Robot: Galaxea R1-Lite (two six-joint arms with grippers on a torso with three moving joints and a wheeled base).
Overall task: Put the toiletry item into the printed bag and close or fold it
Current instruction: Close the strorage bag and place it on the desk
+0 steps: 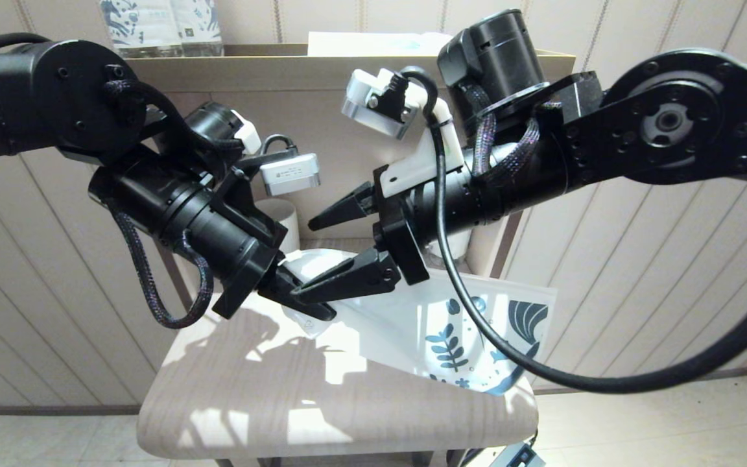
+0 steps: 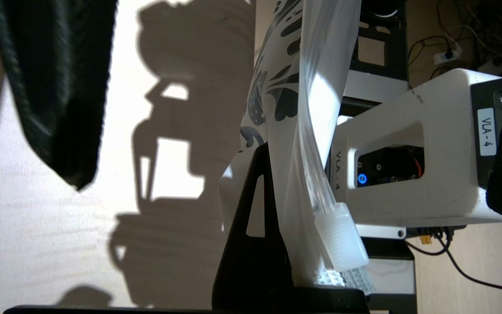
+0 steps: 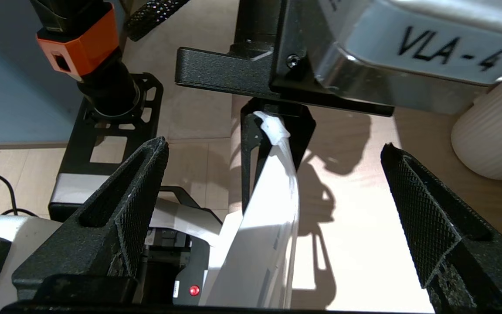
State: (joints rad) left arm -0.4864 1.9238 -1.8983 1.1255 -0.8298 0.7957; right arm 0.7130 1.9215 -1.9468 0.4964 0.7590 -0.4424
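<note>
The printed bag (image 1: pixel 412 324) hangs slanted over the wooden seat (image 1: pixel 250 395), its blue leaf print (image 1: pixel 454 350) at the low end. My left gripper (image 1: pixel 299 292) is shut on the bag's zip end, where a white slider (image 2: pixel 342 237) sits on the zip strip (image 2: pixel 316 152). In the right wrist view the bag (image 3: pixel 259 235) runs up to the left gripper's fingers (image 3: pixel 251 148). My right gripper (image 1: pixel 305 259) (image 3: pixel 275 146) stands open, one finger above and one below the bag's upper part, touching nothing. No toothbrush shows in any view.
A white ribbed cup (image 1: pixel 283 217) (image 3: pixel 495 131) stands behind the grippers on the seat. The shelf above (image 1: pixel 347 65) carries blue-patterned packets (image 1: pixel 159 26) and a flat white packet (image 1: pixel 373 42). The wooden seat (image 2: pixel 408 144) lies under the bag.
</note>
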